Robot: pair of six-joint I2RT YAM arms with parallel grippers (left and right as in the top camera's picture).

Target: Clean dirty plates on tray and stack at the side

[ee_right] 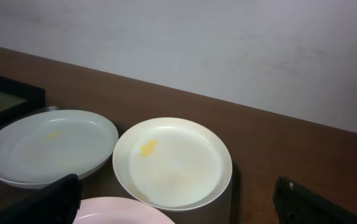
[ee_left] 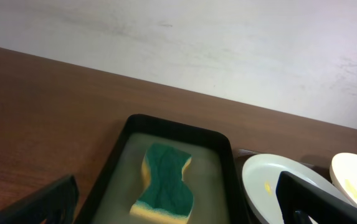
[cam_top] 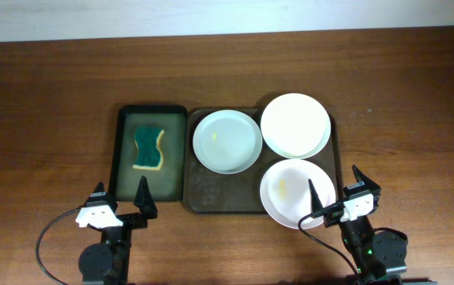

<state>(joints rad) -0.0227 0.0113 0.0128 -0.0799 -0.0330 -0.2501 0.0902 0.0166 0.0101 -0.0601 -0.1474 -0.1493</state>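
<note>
Two white plates and a pink one lie on the brown tray (cam_top: 211, 198): one at its left (cam_top: 227, 141), one at the back right (cam_top: 295, 125) and the pink one at the front right (cam_top: 296, 192) with a yellowish smear. The right wrist view shows the left plate (ee_right: 50, 146) and the back plate (ee_right: 172, 162), each with a yellow spot, and the rim of the near plate (ee_right: 122, 211). My left gripper (cam_top: 121, 198) stands open in front of the green tray. My right gripper (cam_top: 336, 190) stands open at the near plate's right edge. Neither holds anything.
A narrow dark green tray (cam_top: 123, 158) left of the brown tray holds a green-and-yellow sponge (cam_top: 150, 148), which lies ahead of the left fingers (ee_left: 166, 180). Bare wooden table surrounds both trays. A pale wall runs along the table's far edge.
</note>
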